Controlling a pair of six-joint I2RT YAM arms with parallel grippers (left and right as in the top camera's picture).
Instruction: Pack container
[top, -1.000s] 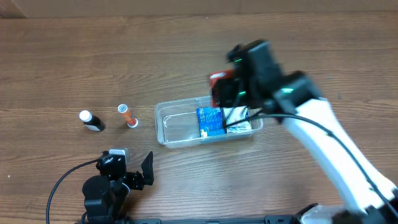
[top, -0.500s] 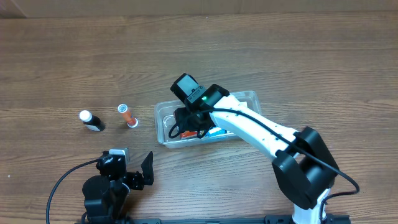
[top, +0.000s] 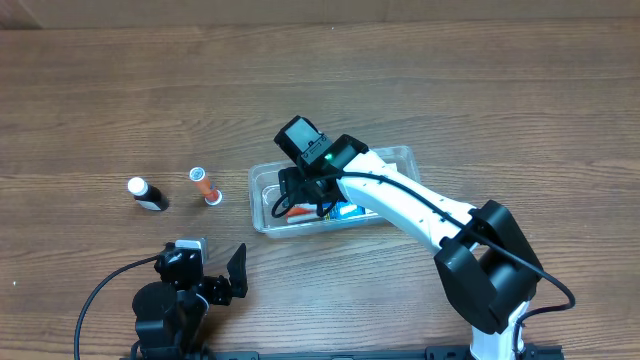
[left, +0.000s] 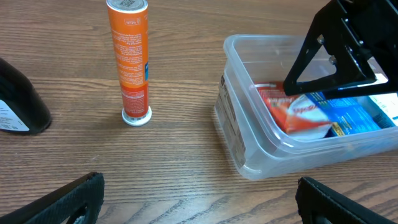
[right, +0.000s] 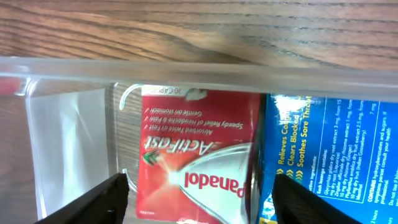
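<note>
Now that the red box (right: 193, 162), held aloft a second ago, lies in the container (top: 262, 195) at mid-frame beside the blue box (right: 323, 168), both right tool (right: 202, 202) and left tool (left: 202, 199) stand spread, and that item is judged packed.

container (top: 395, 153) inside: 9 o'clock end bare, rest filled by red box, blue box and white box | over it: right arm (top: 400, 205) reaching in from 5 o'clock | 9 o'clock outside: orange tube (top: 205, 187) near, black bottle (top: 148, 195) beyond, passable gap between | 12 o'clock: bare table (top: 300, 80)
</note>
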